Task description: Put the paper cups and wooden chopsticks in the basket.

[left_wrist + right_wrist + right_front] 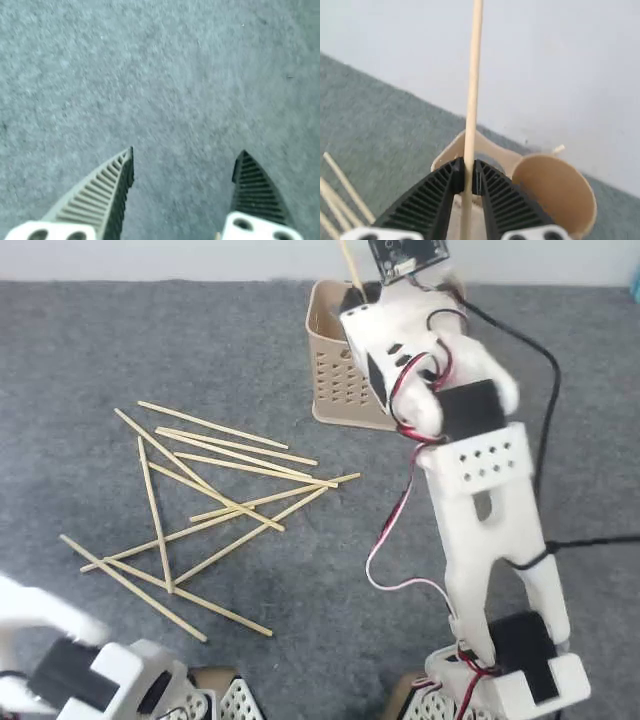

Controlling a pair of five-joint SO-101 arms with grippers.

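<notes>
Right gripper [468, 169] pinched chopstick [474, 75] upright over basket [335, 380] — paper cup [555, 192] probably already inside. Left gripper [186, 159] spread above tabletop [150, 75]. Loose chopsticks [200, 495] scattered on tabletop — light, stiff, roll easily; pinch mid-length.

Light: even, diffuse, moderately bright. Shadows: thin, faint lines beside the loose chopsticks [200, 500] on the bench [80, 350]. Glare: right arm's [485, 500] white shell near washed out in the high view; wall [560, 60] pale and bright. Blur: left arm [45, 620] smeared at the high view's lower corner; bench texture soft in the left wrist view; held chopstick [474, 60] soft toward its far end.
</notes>
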